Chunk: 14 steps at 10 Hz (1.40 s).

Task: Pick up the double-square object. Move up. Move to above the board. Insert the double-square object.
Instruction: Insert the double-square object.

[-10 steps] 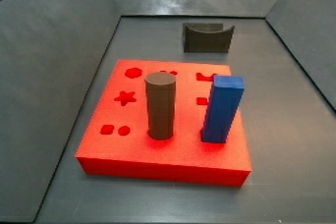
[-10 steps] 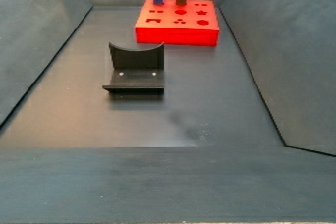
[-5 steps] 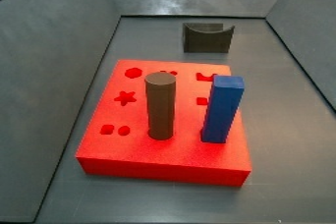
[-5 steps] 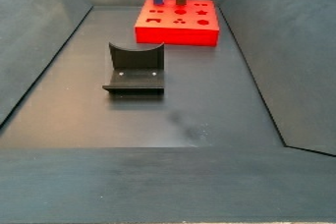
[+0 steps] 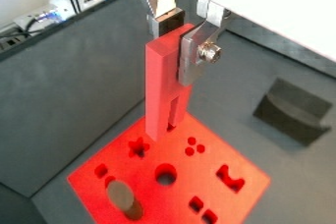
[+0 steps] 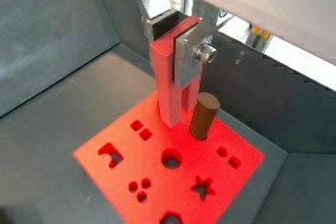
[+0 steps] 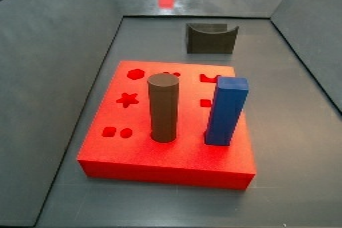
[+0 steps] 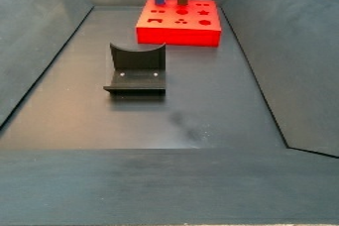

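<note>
Hanging above board (image 5: 250,174), double-square object (image 5: 163,81) pinched by gripper (image 5: 182,31) jaws. Pick-up, lift, transfer judged done; insertion left.

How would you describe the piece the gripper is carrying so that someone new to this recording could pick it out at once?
Start at the red board on the dark floor; a brown cylinder and a blue post stand in it. High above it the gripper is shut on the double-square object, hanging upright. It is the only piece off the board: a red piece with two square legs side by side.
</note>
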Tool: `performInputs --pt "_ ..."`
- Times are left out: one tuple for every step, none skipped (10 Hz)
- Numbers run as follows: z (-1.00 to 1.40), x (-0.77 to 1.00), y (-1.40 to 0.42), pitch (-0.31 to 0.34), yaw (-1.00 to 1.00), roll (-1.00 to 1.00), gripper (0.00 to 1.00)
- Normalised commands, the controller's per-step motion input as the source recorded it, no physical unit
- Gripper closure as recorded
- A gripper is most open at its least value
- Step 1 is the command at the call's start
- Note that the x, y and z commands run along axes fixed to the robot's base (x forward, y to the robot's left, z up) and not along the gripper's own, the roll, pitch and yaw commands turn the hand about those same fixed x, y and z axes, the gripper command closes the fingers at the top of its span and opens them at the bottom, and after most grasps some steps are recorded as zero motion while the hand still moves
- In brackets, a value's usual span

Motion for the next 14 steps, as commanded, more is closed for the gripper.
performInputs --pt "-0.29 0.53 -0.25 -0.017 -0.49 0.15 1.00" --pt "-0.38 0.43 -0.21 -0.043 -0.60 0.19 1.00" --pt "-0.53 0.40 -0.13 -0.086 -0.67 0.25 1.00" --pt "-0.62 0.30 -0.09 -0.116 -0.75 0.29 1.00" --pt "-0.55 0.14 -0.04 -0.079 -0.91 0.27 1.00" --pt "-0.41 0.09 0.00 -0.074 -0.97 0.19 1.00" --pt "-0.22 0.05 0.00 -0.113 -1.00 0.07 1.00" --pt "-0.12 0.04 0.00 -0.160 -1.00 0.02 1.00" --pt "-0.06 0.05 0.01 -0.200 -0.99 0.00 1.00" --pt "-0.07 0.05 0.01 -0.193 -1.00 0.00 1.00" --pt "-0.11 0.05 0.00 -0.164 -1.00 0.01 1.00" --pt "-0.33 0.10 0.00 -0.084 -0.99 0.16 1.00" --pt "-0.35 0.11 0.00 -0.077 -0.99 0.18 1.00" --pt "-0.36 0.12 0.00 -0.080 -0.98 0.19 1.00"
